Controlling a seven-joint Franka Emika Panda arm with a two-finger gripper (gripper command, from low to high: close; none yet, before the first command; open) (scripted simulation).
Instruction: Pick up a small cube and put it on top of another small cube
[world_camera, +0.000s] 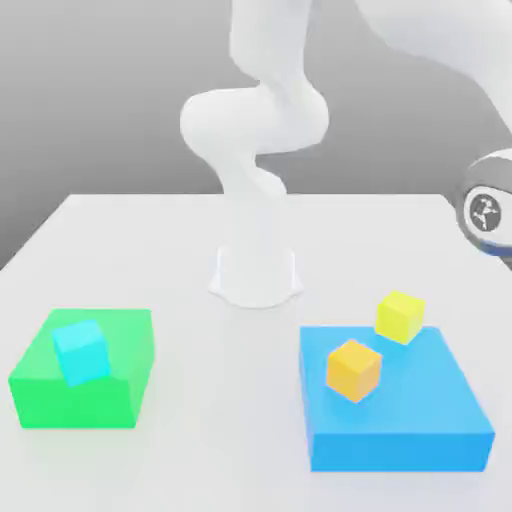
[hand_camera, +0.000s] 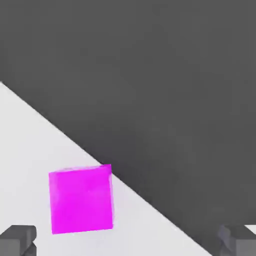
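No readable words or numbers appear anywhere; the arm's grey joint cap (world_camera: 487, 212), at three o'clock in the exterior view, bears a small white emblem.

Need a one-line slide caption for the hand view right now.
Open gripper above a magenta cube near the white table's edge.

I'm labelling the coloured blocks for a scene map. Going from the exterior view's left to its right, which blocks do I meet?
Large green block → small cyan cube resting on it → large blue block → small orange cube on it → small yellow cube at its far edge.
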